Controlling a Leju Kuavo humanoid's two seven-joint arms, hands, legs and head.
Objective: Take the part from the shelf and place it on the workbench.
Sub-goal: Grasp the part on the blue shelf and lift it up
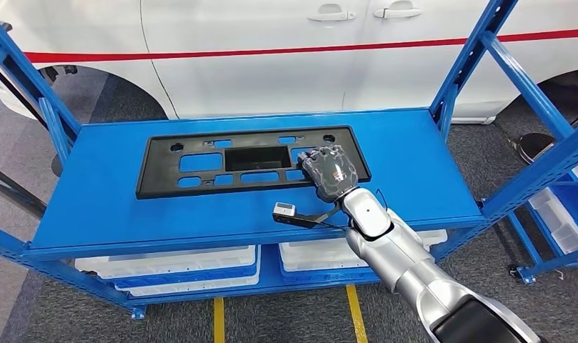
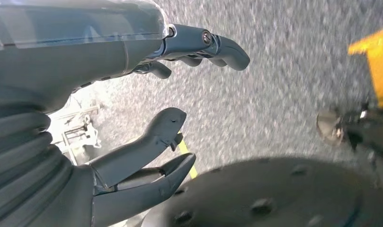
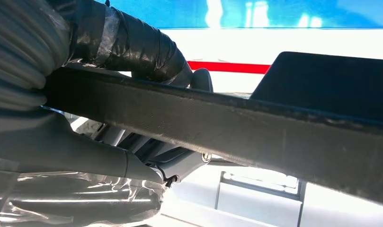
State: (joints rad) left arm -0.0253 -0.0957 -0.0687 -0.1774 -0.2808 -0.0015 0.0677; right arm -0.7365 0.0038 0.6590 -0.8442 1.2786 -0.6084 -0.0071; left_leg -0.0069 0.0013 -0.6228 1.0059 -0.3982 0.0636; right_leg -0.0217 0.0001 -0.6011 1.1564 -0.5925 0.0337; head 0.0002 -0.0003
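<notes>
The part (image 1: 161, 170) is a long flat black plastic panel with several cut-outs. It lies on the top deck of the blue shelf (image 1: 93, 207). My right hand (image 1: 330, 171) sits over the panel's right end, near its front edge. In the right wrist view the panel's edge (image 3: 255, 127) runs between a taped finger (image 3: 132, 47) on one side and the rest of the right hand (image 3: 61, 142) on the other, so the hand grips it. My left hand (image 2: 132, 158) hangs over grey floor, fingers apart and holding nothing.
A white car (image 1: 271, 43) with a red stripe stands close behind the shelf. Blue uprights (image 1: 479, 57) frame the deck on both sides. White bins (image 1: 178, 261) fill the lower level. Another rack with bins (image 1: 557, 214) stands at the right. Yellow lines (image 1: 355, 314) mark the floor.
</notes>
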